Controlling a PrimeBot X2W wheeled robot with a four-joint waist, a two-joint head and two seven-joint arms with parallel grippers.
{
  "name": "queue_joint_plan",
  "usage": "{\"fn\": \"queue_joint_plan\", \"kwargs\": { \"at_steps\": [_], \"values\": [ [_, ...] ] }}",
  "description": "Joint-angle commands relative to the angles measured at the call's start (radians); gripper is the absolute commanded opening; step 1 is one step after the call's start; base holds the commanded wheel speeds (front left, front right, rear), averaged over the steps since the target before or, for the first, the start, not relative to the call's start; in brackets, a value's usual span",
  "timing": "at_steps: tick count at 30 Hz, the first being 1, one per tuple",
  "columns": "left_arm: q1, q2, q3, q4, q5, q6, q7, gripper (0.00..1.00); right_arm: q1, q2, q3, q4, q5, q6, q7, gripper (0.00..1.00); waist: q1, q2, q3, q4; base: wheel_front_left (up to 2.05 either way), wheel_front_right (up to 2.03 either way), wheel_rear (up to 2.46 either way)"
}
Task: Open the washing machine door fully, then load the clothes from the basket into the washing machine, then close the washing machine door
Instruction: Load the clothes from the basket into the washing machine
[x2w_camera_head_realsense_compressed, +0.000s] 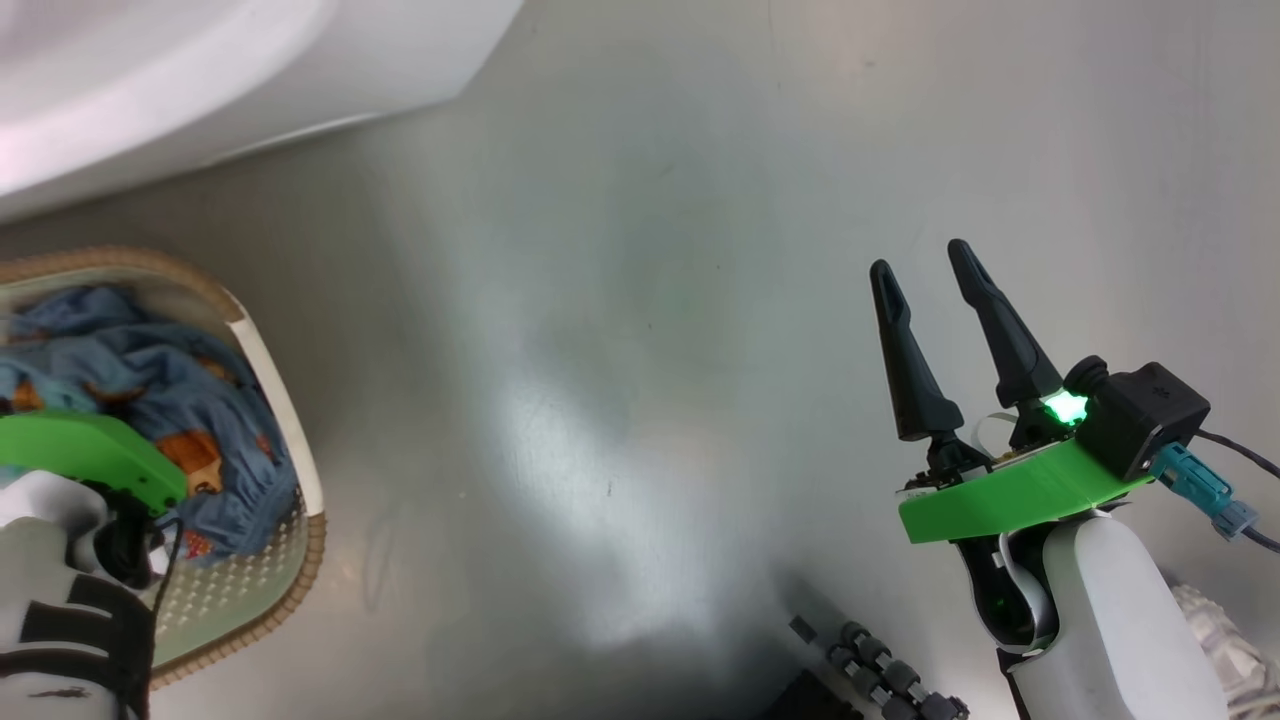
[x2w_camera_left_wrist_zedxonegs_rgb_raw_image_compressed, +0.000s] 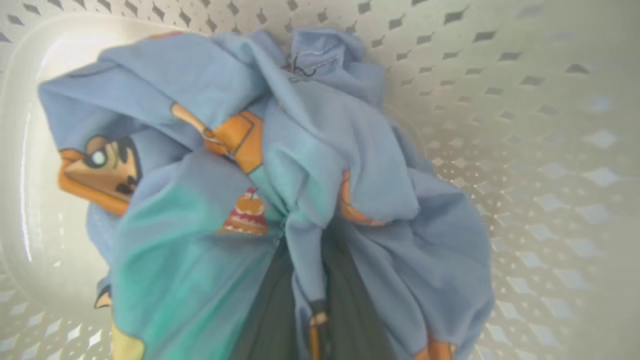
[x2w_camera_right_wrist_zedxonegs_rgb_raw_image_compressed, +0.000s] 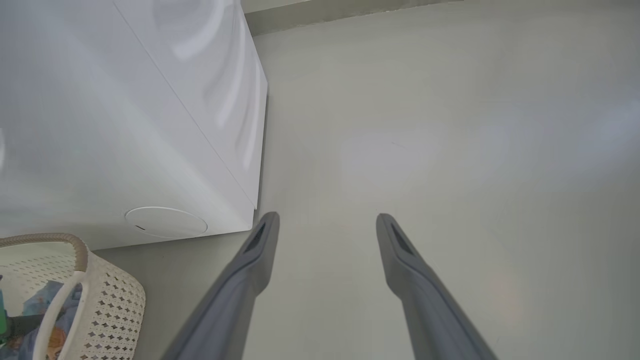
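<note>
At the left, one basket (x2w_camera_head_realsense_compressed: 312, 545) stands on the floor (x2w_camera_head_realsense_compressed: 620, 300), just in front of the lower front corner of the one washing machine (x2w_camera_right_wrist_zedxonegs_rgb_raw_image_compressed: 100, 125), near its round white hatch (x2w_camera_right_wrist_zedxonegs_rgb_raw_image_compressed: 166, 222). In the head view the basket's visible long side runs up and down, and the basket's left part is cut by the left edge. The clothes (x2w_camera_head_realsense_compressed: 130, 370) lie inside it as one crumpled heap, piled toward the far wall. How many garments make up the heap cannot be told.

The left arm reaches down into the basket from above. In the left wrist view the left gripper (x2w_camera_left_wrist_zedxonegs_rgb_raw_image_compressed: 307, 250) is buried in the heap. Its two dark fingers (x2w_camera_left_wrist_zedxonegs_rgb_raw_image_compressed: 265, 310) stand close together with a narrow fold of the blue cloth pinched between them. That fold runs lengthwise along the fingers, and the rest of the fabric bunches around and beyond them toward the basket's perforated wall. The heap itself has no clear long axis.

Farther right the floor lies open. Above it, well apart from the basket, the right gripper (x2w_camera_head_realsense_compressed: 920, 258) hangs with its two fingers spread wide and nothing between them. They point up the head view, leaning a little left.
</note>
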Motion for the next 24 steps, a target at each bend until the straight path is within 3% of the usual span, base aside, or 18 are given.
{"fn": "queue_joint_plan", "kwargs": {
  "at_steps": [1,12,24],
  "values": [
    [0.044,0.027,0.015,-0.007,0.002,-0.005,-0.021,0.0,0.017,-0.002,0.015,-0.018,-0.003,0.002,-0.005,1.0,0.0,-0.0001,-0.024,0.013,0.0,0.0,0.0],
    [0.136,-0.013,-0.031,-0.04,0.01,-0.053,-0.177,0.0,0.035,-0.002,-0.012,0.0,-0.052,0.002,-0.005,1.0,0.0,-0.0001,-0.194,0.098,0.0,0.0,0.0],
    [0.272,-0.07,-0.084,-0.239,-0.043,-0.063,-0.203,0.0,0.075,-0.002,-0.032,0.03,-0.08,0.002,-0.005,1.0,0.0,-0.0001,-0.341,0.162,0.0,0.0,0.0]
  ]
}}
